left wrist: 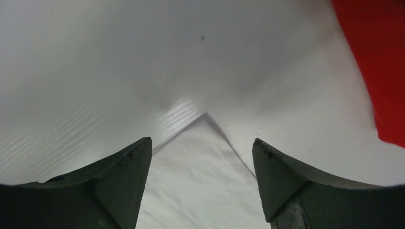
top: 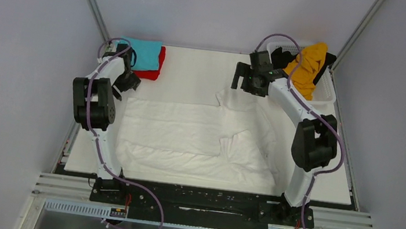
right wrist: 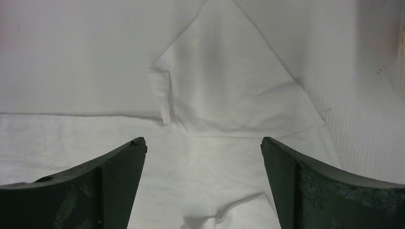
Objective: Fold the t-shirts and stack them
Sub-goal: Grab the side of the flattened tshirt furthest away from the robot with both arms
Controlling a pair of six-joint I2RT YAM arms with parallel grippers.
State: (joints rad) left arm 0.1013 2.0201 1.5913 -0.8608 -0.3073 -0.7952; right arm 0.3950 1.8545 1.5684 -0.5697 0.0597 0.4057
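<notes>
Your left fingers (left wrist: pixel 119 183) stand apart, white t-shirt (left wrist: pixel 196 191) corner lying between them, probably not touching. Right fingers (right wrist: pixel 107 183) wide, sleeve (right wrist: pixel 229 86) just ahead, holding nothing.

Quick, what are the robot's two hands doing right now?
Left hand: open, holding nothing, over a white t-shirt corner.
Right hand: open, holding nothing, over the white t-shirt.

White t-shirt (top: pixel 185 141) of matt cloth
</notes>
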